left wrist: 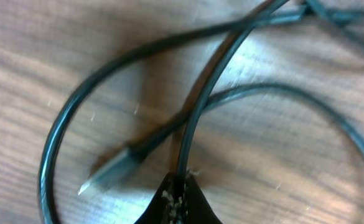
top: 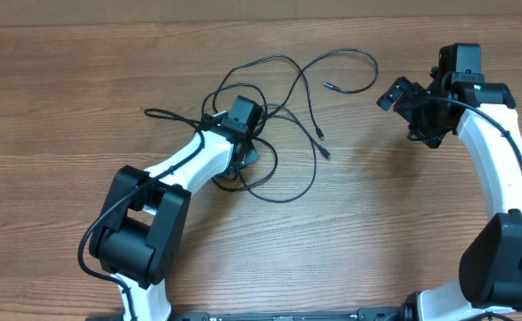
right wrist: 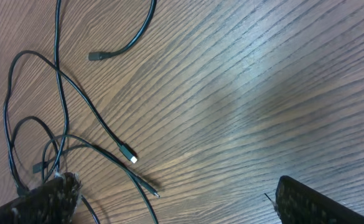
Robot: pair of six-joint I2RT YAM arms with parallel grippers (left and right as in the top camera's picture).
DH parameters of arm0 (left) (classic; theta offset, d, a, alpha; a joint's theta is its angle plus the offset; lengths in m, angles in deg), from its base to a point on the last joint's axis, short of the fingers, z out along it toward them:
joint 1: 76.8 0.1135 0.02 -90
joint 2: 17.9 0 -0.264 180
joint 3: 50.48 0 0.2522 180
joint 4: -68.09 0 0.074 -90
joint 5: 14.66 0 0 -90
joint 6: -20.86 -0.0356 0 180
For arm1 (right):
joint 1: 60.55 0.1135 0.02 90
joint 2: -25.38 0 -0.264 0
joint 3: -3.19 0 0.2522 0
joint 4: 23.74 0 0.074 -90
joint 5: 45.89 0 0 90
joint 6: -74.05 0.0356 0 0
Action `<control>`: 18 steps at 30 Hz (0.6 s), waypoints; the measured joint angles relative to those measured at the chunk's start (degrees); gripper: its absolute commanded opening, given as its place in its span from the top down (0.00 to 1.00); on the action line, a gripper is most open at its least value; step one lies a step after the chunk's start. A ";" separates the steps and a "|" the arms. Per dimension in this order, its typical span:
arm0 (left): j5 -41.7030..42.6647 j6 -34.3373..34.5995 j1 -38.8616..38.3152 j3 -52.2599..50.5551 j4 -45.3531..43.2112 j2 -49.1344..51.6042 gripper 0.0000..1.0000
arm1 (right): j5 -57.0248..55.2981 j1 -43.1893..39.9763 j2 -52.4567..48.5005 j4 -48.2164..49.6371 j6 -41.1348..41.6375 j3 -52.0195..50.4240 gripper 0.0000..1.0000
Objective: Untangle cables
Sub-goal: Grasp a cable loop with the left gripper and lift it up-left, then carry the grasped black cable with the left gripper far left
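Wood-grain table (top: 55, 80) — we see left gripper (left wrist: 180, 199) low in the cables (left wrist: 191, 121), apparently pinched shut on one strand. Loops cross all around it, so mostly tangled. Right gripper (right wrist: 175, 202), well apart from left gripper — wide open, empty.

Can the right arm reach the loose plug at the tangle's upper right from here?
Probably yes. Only bare table lies between the open right gripper and that plug; the left gripper is farther off, pinching the cables.
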 measured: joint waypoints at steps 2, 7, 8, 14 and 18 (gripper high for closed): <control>1.40 -0.15 0.04 0.98 4.33 -0.04 0.96 | 0.04 -0.02 0.00 -0.04 0.00 0.00 0.00; 3.45 -0.26 1.66 9.09 16.35 -3.06 0.96 | 0.02 -0.02 0.00 -0.02 -0.02 0.00 0.00; 3.56 -0.55 1.86 11.82 17.18 -5.25 0.96 | 0.00 -0.02 0.00 -0.04 -0.02 0.00 0.00; 3.61 -6.71 2.25 24.83 16.96 -15.67 0.96 | 0.00 -0.02 0.00 -0.02 -0.02 0.00 0.00; 3.63 -10.25 2.25 31.08 10.95 -20.22 0.96 | 0.02 0.00 0.00 -0.04 0.00 0.00 0.00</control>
